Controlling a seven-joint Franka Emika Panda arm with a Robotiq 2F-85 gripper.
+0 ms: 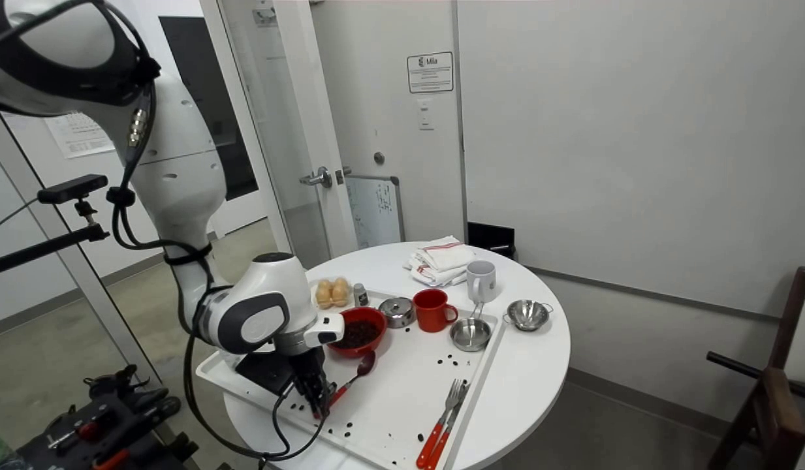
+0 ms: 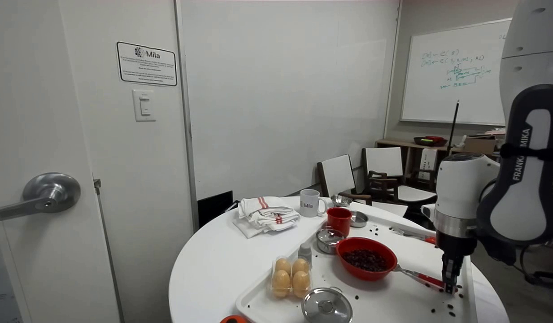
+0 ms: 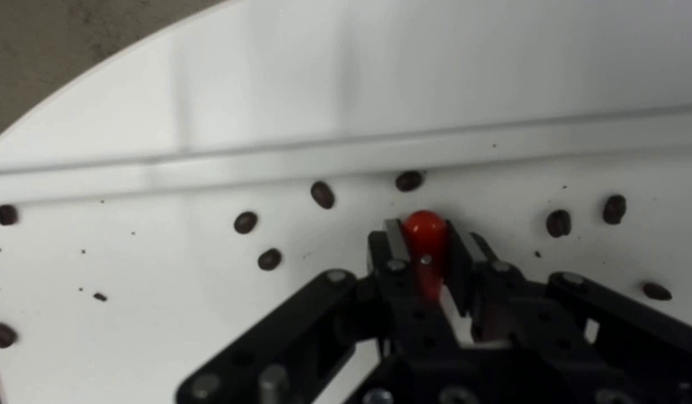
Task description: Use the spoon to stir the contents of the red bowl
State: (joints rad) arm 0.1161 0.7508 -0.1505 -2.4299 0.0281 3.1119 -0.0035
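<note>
Nr red bowl (image 2: 365, 276): sm. pot (image 1: 397, 314), red mug (image 1: 431, 313), eggs (image 2: 298, 280)

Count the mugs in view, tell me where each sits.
2: the red mug, on the tray beside a small silver pot; the white mug, on the table beside the folded towels. The arm could hide another.

this looks like a meeting room in an office or lab. in an exterior view, a sign (image 2: 146, 63) headed mila, a whiteboard (image 2: 455, 76) with green handwriting and white-backed chairs (image 2: 338, 175) point to it; a robot arm (image 1: 180, 170) hangs over a round table (image 1: 529, 369).
</note>
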